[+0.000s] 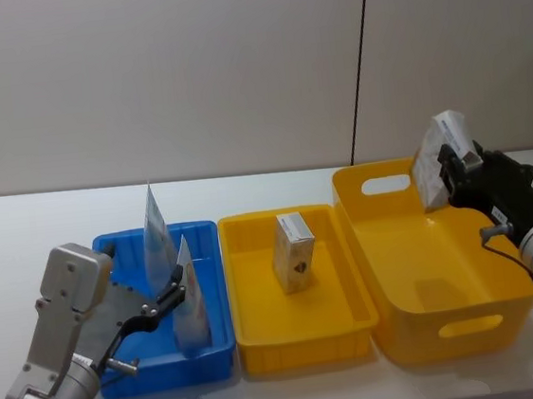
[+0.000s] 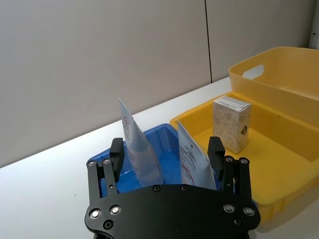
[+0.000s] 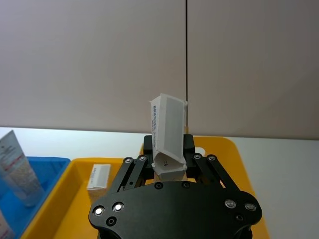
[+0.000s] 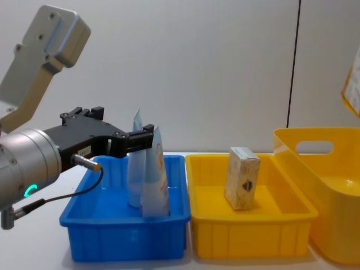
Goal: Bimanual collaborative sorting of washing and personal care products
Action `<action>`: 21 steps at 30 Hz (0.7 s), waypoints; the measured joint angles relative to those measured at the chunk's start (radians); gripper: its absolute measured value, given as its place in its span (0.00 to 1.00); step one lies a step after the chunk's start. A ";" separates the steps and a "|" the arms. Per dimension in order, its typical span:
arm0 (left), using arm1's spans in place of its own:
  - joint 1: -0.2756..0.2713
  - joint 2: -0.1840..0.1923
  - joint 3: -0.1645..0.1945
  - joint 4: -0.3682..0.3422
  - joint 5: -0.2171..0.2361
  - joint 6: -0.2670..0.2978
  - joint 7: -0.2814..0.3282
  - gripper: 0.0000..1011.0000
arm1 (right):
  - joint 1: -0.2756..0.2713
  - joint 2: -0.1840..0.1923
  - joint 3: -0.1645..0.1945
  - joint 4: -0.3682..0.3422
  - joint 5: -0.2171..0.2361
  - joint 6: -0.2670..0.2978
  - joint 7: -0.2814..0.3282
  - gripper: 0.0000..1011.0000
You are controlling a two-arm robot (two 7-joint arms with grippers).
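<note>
1. Head view: three containers stand in a row on the table [image 1: 21, 225], with the blue tray [image 1: 118, 239] on the left, the yellow tray [image 1: 301, 348] in the middle and the basket [image 1: 405, 342] on the right.
2. Blue tray: two tubes stand upright with their crimped ends up. The rear tube [image 1: 155, 235] is behind the front tube [image 1: 190, 303].
3. Yellow tray: the tray box [image 1: 294, 252] stands on end, slightly tilted, apart from the walls.
4. Left gripper [image 2: 166, 149]: the left wrist view shows the jaws spread wide with both tubes in the span between them. The front tube stands just beside one finger [image 2: 215, 152], and the rear tube is nearer the other. Contact cannot be told.
5. The chest view adds the height. The left jaws sit level with the tubes' upper parts, above the blue tray's rim.
6. Right gripper [image 3: 168, 152]: the right wrist view shows the jaws pinching the lower end of the held box [image 3: 168, 122], which leans to one side.
7. The head view places the held box over the basket's far right rim. In the chest view a corner of it shows at the right edge, well above the basket.
</note>
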 joint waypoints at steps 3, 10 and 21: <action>0.000 0.000 0.000 0.000 0.000 0.000 0.000 0.99 | 0.013 -0.002 -0.003 0.025 -0.013 0.000 -0.010 0.30; 0.000 0.000 0.000 0.000 0.000 0.000 0.000 0.99 | 0.052 -0.012 -0.009 0.084 -0.034 0.000 -0.025 0.30; 0.000 0.000 0.000 0.000 0.000 0.000 0.000 0.99 | 0.098 -0.032 -0.012 0.157 -0.042 0.026 -0.033 0.30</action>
